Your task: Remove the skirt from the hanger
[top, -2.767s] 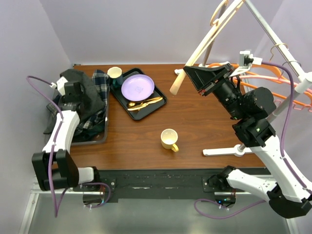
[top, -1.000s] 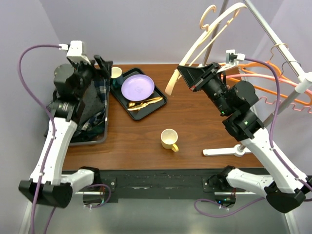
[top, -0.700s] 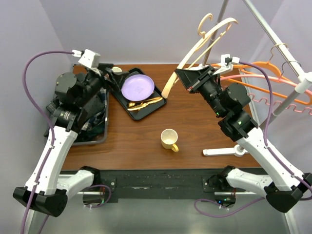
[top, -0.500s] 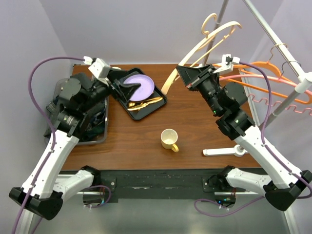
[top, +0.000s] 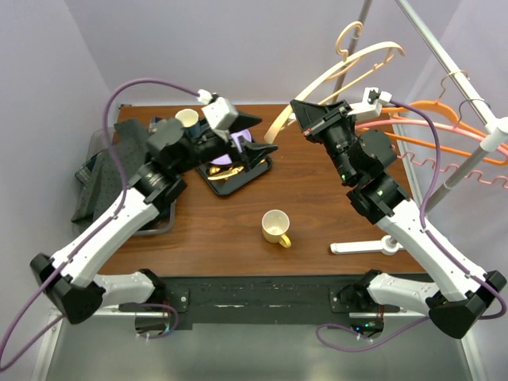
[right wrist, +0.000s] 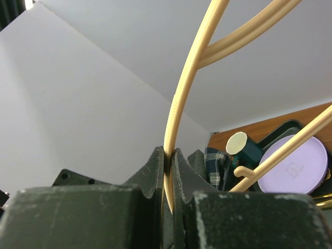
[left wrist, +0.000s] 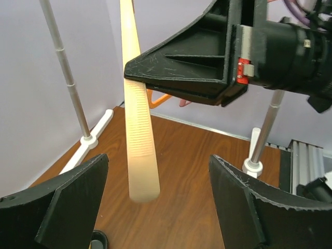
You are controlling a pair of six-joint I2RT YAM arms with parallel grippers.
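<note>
Noting right end effector (top: 300,111) clenched on one arm of the cream hanger (left wrist: 137,119), raised above the tabletop (top: 333,206). We see left end effector (top: 254,136) released, jaws spread near the hanger's lower tip. Skirt (top: 99,178) lies heaped in the grey bin (top: 161,221), well apart.

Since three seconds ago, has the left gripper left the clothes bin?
Yes: the left gripper has swung right from the bin, over the black tray, toward the hanger.
</note>
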